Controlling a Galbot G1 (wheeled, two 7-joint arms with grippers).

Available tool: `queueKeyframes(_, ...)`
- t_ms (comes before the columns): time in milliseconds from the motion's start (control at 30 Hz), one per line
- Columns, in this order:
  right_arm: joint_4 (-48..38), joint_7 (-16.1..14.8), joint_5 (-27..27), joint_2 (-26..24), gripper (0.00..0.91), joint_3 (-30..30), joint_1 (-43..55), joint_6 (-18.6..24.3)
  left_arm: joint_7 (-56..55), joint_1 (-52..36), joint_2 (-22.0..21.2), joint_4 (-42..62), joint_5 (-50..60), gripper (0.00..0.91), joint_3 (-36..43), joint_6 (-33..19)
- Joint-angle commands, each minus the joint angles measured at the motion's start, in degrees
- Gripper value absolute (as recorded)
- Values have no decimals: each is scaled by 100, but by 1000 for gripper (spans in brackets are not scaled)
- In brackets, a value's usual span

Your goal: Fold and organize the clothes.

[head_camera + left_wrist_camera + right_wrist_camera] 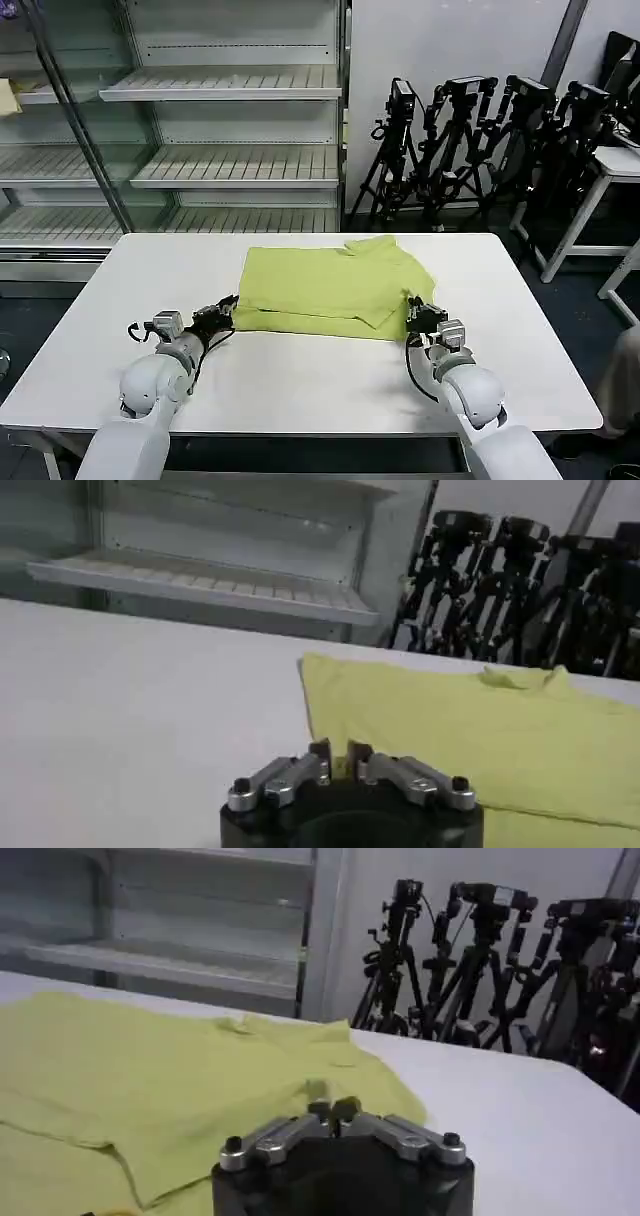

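The clothes are one lime yellow-green T-shirt (pixel 330 285) lying flat in the middle of the white table (pixel 300 385), with one layer folded over another along its near side. My left gripper (pixel 230 306) hovers low at the shirt's near-left corner. Its fingers are drawn close with a sliver of yellow fabric (pixel 480 730) between them, as the left wrist view (pixel 337 752) shows. My right gripper (pixel 418 314) hovers at the near-right corner. In the right wrist view its fingertips (pixel 333 1110) meet over the shirt's edge (pixel 150 1078).
Behind the table stands a white shelving unit (pixel 230 130) with a glass door. Several black tripods (pixel 480 150) line the wall at the back right, and another white table (pixel 610 170) stands at the far right. Bare tabletop lies in front of and beside the shirt.
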Motion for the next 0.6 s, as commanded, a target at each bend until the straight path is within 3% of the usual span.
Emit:
queueKeyframes(33,-273,-9,-101,27,907,-27,166,7,5,2,-15,-47,72,907,-58,-35)
queueKeyframes(200,1,39,-17,-80,907,143,-27,-67,14,303,0,-717,46,907,-179,84)
queueKeyframes(367,890,129,163,-281,907,373,-795,-273,-143,790,97,-1195,499,907,53,158)
queueKeyframes(600,1461,145,554,-524,907,761,-1445,-452,-300,968,67,-1154,599,907,129,165)
